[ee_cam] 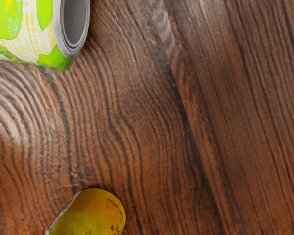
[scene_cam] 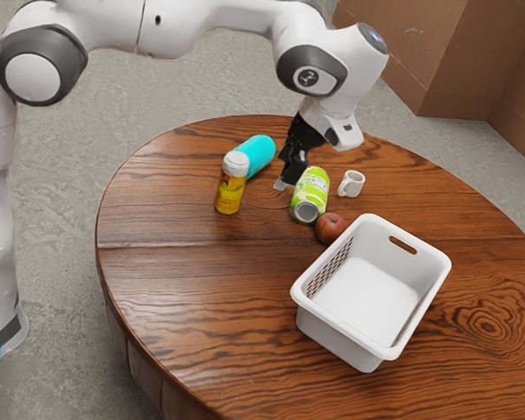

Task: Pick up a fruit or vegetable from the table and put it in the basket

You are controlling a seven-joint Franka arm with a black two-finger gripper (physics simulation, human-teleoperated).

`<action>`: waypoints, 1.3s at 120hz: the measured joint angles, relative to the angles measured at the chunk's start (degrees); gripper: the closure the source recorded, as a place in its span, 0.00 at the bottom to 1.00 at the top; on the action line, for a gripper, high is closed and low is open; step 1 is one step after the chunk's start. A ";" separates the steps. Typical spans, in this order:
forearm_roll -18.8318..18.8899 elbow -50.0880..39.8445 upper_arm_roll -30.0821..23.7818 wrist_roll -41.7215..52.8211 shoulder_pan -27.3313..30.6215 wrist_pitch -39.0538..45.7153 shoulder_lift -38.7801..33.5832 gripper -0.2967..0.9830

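Observation:
In the exterior view my gripper (scene_cam: 285, 181) hangs low over the table, between the yellow bottle and the green can; whether its fingers are apart I cannot tell. A red-brown round fruit (scene_cam: 331, 228) rests on the table between the can and the white basket (scene_cam: 374, 352), close to the basket's rim. The basket stands upright, its visible floor bare.
The green can (scene_cam: 311, 194) lies beside the fruit, also seen as a green can (ee_cam: 24, 29) in the wrist view. A yellow bottle (scene_cam: 230, 185), a turquoise cylinder (scene_cam: 258, 153) and a white mug (scene_cam: 352, 184) are nearby on the wooden table (scene_cam: 184, 297).

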 joint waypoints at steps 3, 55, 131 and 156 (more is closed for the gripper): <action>-0.06 -2.39 0.30 0.65 0.29 0.84 -1.96 0.23; 4.27 5.04 -5.21 14.46 7.34 17.59 10.90 0.23; 7.23 6.56 -8.64 24.39 7.51 26.20 17.08 0.23; 7.10 6.47 -9.46 25.82 7.44 27.04 18.35 0.23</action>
